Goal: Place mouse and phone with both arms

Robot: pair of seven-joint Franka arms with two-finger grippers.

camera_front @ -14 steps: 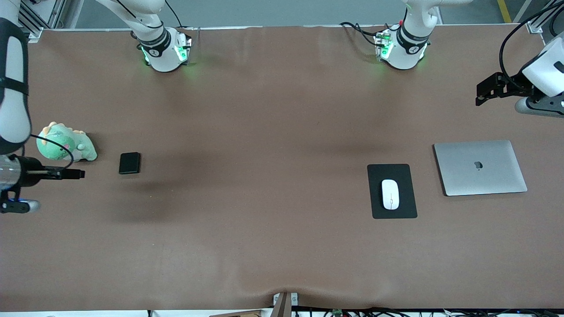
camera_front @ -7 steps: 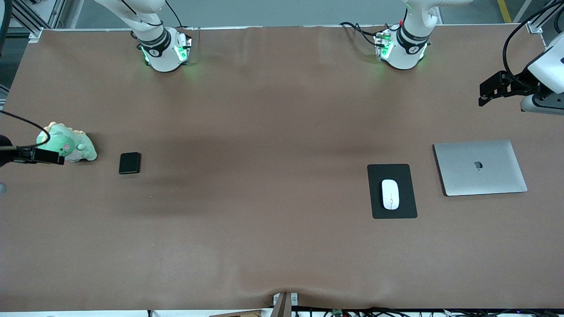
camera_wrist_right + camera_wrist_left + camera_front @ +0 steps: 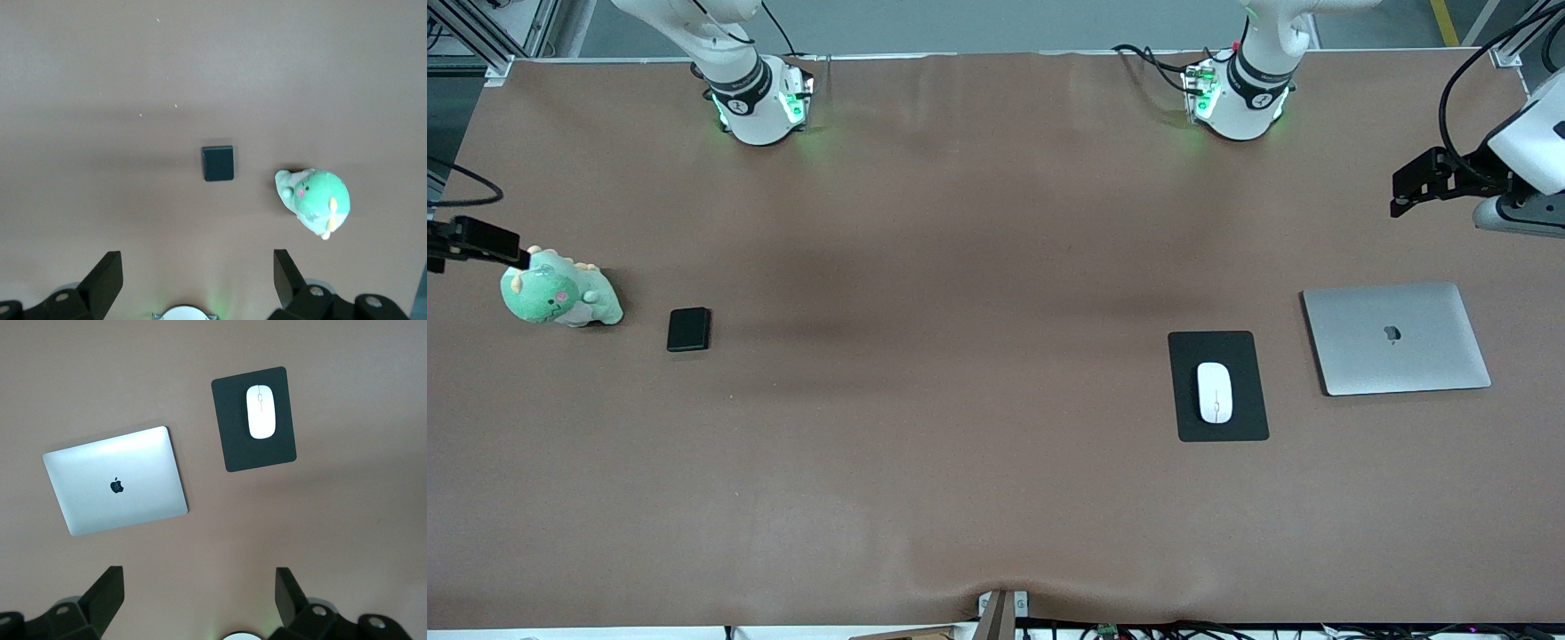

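Observation:
The white mouse point(image 3: 1215, 392) lies on a black mouse pad point(image 3: 1249, 422) toward the left arm's end of the table; it also shows in the left wrist view point(image 3: 261, 411). The black phone point(image 3: 688, 329) lies flat toward the right arm's end, beside a green plush toy, and shows in the right wrist view point(image 3: 218, 163). My left gripper point(image 3: 1405, 191) is open and empty, high over the table's end by the laptop; its fingers point(image 3: 110, 590) stand wide apart. My right gripper point(image 3: 511, 249) is open and empty, up over the table's end beside the plush toy; its fingers point(image 3: 107, 273) are wide apart.
A closed silver laptop point(image 3: 1396, 338) lies beside the mouse pad, at the left arm's end, also in the left wrist view point(image 3: 117, 480). A green plush dinosaur point(image 3: 559, 298) sits beside the phone, also in the right wrist view point(image 3: 317, 200). Brown cloth covers the table.
My right gripper has swung out toward the table's end and up the front view, past the plush toy. My left gripper has barely shifted. Mouse and phone have not moved.

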